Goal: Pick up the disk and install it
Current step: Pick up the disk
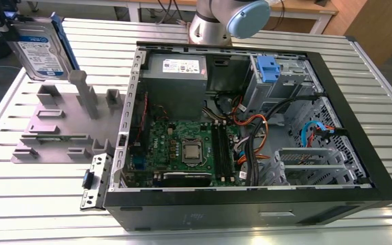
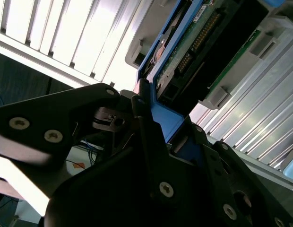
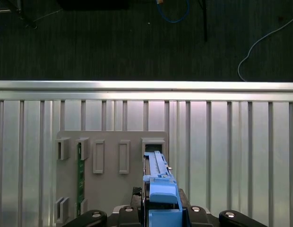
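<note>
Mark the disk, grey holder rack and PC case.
disk (image 1: 41,51): exterior view, on its white-and-blue label.
grey holder rack (image 1: 43,149): exterior view, on its bare base plate.
PC case (image 1: 250,209): exterior view, on its black outer wall.

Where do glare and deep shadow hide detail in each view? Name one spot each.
Exterior view: glare whitens the table beside the fixture. Second wrist view: the table slats burn out white, and the hand, shut on the disk, is a backlit black mass. First wrist view: a bright band runs along the table edge; the floor beyond is almost black.
</note>
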Robot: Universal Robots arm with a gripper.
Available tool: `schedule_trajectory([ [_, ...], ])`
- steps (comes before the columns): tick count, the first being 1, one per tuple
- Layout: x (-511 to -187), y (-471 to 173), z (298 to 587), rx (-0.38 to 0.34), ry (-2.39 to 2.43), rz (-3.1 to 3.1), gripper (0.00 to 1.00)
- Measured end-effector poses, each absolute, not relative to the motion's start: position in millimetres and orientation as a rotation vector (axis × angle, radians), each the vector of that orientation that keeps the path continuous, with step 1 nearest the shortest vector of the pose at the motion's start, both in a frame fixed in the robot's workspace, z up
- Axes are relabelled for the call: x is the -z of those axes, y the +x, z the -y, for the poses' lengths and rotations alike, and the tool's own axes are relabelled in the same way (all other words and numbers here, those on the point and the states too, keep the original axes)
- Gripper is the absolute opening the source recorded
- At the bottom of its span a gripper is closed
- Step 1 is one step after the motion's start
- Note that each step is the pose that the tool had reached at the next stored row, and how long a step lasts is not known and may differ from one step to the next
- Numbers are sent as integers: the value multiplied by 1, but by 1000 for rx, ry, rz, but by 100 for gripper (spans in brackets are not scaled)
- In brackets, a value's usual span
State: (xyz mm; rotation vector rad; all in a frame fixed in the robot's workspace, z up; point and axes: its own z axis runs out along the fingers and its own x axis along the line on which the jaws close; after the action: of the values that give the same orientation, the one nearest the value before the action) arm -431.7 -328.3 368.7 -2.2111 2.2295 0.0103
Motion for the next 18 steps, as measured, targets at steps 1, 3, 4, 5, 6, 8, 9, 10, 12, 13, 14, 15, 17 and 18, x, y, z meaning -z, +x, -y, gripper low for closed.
schedule_trajectory([
  [1, -369, -432, 328, -10, -2211, -2230, 37],
  [3, -370, -432, 328, -10, -2211, -2230, 37],
  [4, -370, -432, 328, -10, -2211, -2230, 37],
  [5, -371, -432, 328, -10, -2211, -2229, 37],
  [6, -371, -432, 328, -10, -2211, -2229, 37],
  [8, -371, -432, 328, -10, -2211, -2229, 37],
  [9, -371, -432, 328, -10, -2211, -2229, 37],
  [10, -371, -432, 328, -10, -2211, -2229, 37],
  [12, -372, -432, 328, -10, -2211, -2230, 37],
  [13, -372, -432, 328, -10, -2211, -2230, 37],
  [14, -372, -432, 328, -10, -2211, -2230, 37],
  [15, -372, -432, 328, -10, -2211, -2230, 37],
  [17, -372, -432, 328, -11, -2211, -2230, 37],
  [18, -372, -432, 328, -11, -2211, -2230, 37],
])
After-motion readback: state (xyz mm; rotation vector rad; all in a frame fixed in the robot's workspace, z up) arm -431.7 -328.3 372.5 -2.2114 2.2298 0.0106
